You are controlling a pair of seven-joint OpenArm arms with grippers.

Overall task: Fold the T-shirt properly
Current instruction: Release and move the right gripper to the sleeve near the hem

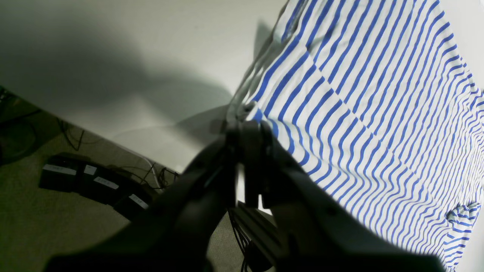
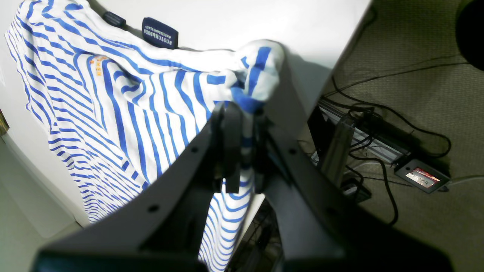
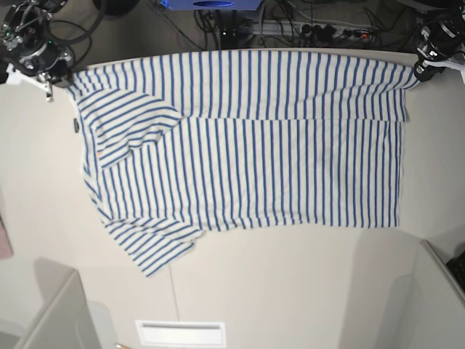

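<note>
Left gripper: I have it clamped on a corner of the shirt, jaws all but closed, at the table's near edge.
Right gripper: pinched tight on the bunched collar end, cloth draped over the fingers.
Shirt: spread flat across the table, near edge doubled over away from me, I think; both corners held apart to keep that fold taut.
Label: dark tag lies beyond the right grip.
Sleeve: sticks out away from me, unfolded.
</note>
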